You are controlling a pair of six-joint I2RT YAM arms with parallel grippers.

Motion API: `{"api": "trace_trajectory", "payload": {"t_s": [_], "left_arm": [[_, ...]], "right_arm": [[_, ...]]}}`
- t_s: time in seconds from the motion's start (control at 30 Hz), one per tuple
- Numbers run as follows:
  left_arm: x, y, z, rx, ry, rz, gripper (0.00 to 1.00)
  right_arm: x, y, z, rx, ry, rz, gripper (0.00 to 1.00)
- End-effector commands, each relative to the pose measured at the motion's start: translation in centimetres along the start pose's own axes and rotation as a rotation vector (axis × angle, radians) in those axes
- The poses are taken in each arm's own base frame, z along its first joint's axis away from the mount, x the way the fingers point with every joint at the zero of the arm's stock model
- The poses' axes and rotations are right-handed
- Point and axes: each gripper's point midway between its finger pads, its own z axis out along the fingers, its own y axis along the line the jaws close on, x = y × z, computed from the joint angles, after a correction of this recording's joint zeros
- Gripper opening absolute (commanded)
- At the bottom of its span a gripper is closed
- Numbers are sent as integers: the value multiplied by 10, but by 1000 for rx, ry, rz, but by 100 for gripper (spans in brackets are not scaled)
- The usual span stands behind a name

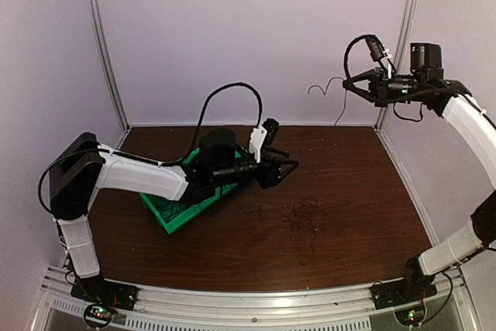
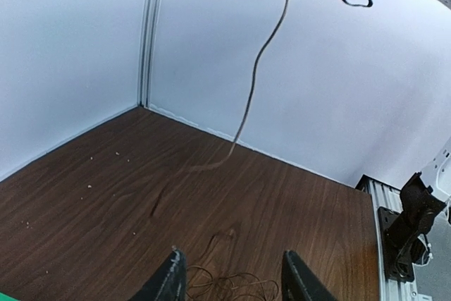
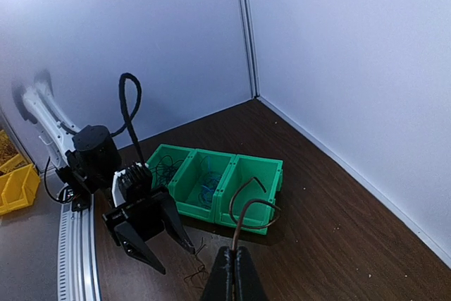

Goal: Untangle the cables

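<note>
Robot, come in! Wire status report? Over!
Right gripper shut on one thin wire, held high, tail trailing to table. Left gripper open, raised near the wire tangle. Green bins under left arm, clear of the tangle.

Bin row sits on table, left of centre, mostly under L arm's forearm. It has 3 compartments side by side, w/ bin cables in at least 2 of them. Loose tangle lies on table approx. centre, right of bins & apart from them. L gripper is held level well above table, at tangle's far-left. R gripper is high over far-right corner, well above table. Lone cable pinched in it drops twd far part of table, behind tangle. Rail runs along near edge w/ both arm bases on it.
</note>
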Motion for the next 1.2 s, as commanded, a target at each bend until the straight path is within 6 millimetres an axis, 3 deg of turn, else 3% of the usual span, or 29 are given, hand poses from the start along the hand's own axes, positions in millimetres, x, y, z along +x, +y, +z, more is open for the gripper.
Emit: {"api": "trace_trajectory", "payload": {"t_s": [0.0,0.27,0.47,0.67,0.8,0.97,1.17], "left_arm": [[-71,-34,-1,80,-222,141,47],[-86,-29,28,20,-248,128,47],[-68,-36,54,66,-184,186,45],[-54,-28,62,32,-162,211,40],[-50,-25,64,21,-149,230,34],[-45,-22,65,11,-131,236,12],[-47,-16,59,-35,-128,228,1]], "right_arm": [[7,18,10,-45,-2,5,0],[23,41,29,-105,25,17,0],[23,46,32,-126,22,25,0],[22,49,32,-144,17,35,0],[22,50,33,-150,15,40,0],[20,50,34,-154,11,40,0],[26,44,36,-136,20,48,0]]}}
